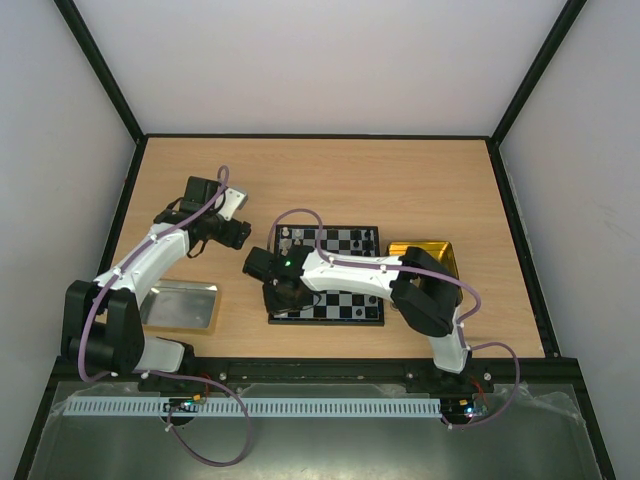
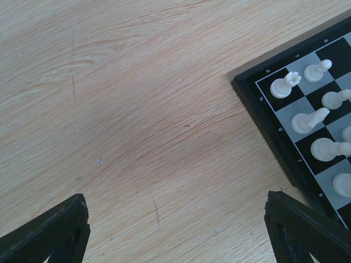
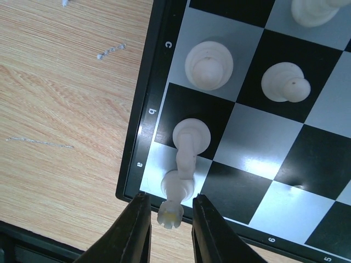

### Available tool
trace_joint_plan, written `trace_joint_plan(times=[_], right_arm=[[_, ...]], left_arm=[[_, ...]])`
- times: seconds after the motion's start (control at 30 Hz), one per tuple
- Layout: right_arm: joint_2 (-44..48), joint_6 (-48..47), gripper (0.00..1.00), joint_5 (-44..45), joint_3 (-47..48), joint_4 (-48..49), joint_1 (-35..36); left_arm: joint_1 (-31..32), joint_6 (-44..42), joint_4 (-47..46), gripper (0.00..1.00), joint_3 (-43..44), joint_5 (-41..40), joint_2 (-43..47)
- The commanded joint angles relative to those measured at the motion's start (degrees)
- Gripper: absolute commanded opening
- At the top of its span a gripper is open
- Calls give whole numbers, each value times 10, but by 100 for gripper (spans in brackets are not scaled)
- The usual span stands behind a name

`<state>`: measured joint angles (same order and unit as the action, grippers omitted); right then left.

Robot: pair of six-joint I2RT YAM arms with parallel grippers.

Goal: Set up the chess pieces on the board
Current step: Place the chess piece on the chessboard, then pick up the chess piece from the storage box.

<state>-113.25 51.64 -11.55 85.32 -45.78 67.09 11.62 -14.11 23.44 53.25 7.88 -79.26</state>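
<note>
The board [image 1: 345,300] lies mid-table, with white chess pieces [image 1: 288,240] along its left side and black ones [image 1: 366,238] at its far right. My right gripper [image 3: 169,198] hangs over the board's near-left corner [image 3: 143,118]. Its fingers straddle the crown of a white rook [image 3: 176,192] that stands on the corner square, with a thin gap on each side. A taller white piece [image 3: 191,137] stands on the neighbouring square. My left gripper [image 2: 175,198] is wide open and empty over bare table, just left of the board's far-left corner [image 2: 263,104].
A gold tray [image 1: 432,258] sits right of the board, partly under the right arm. A silver tray [image 1: 182,305] lies near the left arm's base. Several white pieces [image 2: 307,120] stand along the board edge close to the left gripper.
</note>
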Motion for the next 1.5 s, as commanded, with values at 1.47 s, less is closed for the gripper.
trace_joint_plan(times=[1.47], right_arm=[[333,-134,24,25,-403,63,-648]], left_arm=[[15,-1,5,87,5,-9,-9]])
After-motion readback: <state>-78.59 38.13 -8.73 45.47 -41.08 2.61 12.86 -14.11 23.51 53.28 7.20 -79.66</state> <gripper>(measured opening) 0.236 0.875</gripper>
